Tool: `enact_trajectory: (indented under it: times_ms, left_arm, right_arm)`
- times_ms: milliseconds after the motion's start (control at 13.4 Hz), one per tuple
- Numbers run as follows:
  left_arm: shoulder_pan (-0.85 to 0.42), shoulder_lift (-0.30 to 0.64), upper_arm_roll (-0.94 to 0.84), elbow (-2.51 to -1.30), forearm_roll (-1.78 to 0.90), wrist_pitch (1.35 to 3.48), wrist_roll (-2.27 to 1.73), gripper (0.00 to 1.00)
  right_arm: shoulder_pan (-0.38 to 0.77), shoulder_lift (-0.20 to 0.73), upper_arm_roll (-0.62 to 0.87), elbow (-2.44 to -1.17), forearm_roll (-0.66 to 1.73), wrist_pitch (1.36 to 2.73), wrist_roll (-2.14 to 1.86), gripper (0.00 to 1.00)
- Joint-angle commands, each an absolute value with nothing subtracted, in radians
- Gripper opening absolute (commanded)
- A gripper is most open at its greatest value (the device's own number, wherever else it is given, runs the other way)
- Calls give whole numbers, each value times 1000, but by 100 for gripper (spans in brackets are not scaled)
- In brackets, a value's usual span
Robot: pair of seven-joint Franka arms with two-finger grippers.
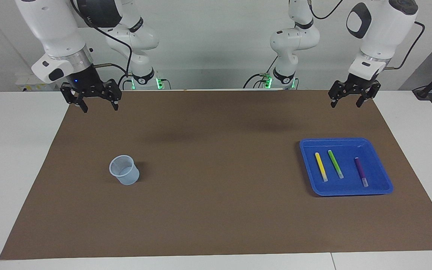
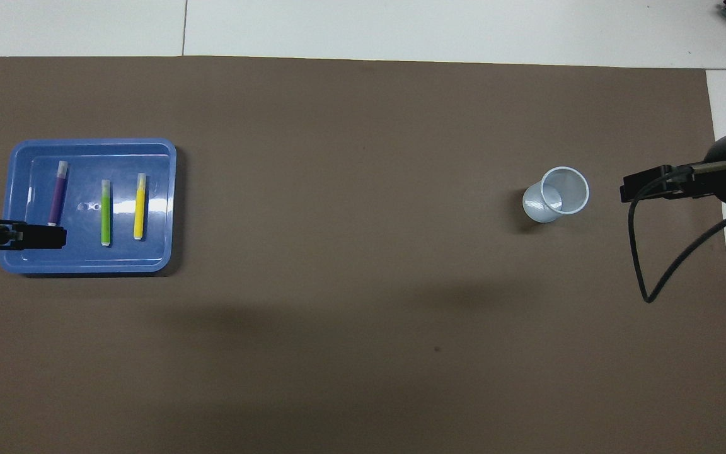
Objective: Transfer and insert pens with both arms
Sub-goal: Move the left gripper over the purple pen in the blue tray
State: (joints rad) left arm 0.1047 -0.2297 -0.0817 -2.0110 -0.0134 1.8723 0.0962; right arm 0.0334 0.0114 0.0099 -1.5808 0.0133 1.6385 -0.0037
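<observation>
Three pens lie side by side in a blue tray at the left arm's end of the table: yellow, green and purple, each with a pale end. My left gripper hangs open and empty high over the tray, well above the pens. My right gripper hangs open and empty over the mat at the right arm's end, high above and apart from a clear plastic cup.
The brown mat covers most of the white table. The cup stands upright and alone on it. Two smaller arm bases with green lights stand at the robots' edge of the table. A black cable loops from the right wrist.
</observation>
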Motion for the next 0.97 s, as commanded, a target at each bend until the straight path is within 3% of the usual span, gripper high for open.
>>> enact_trajectory:
  times_ms: [0, 373, 895]
  left_arm:
    - [153, -209, -84, -2025, -18, 1898, 87, 100]
    - [172, -28, -84, -2008, -18, 2061, 104, 100]
    - [178, 20, -84, -2008, -18, 2112, 106, 100]
  right_arm:
    - [31, -9, 15, -1608, 26, 1658, -2, 100]
    - [49, -9, 15, -1611, 28, 1658, 3, 100]
    - [49, -9, 17, -1612, 29, 1660, 5, 100]
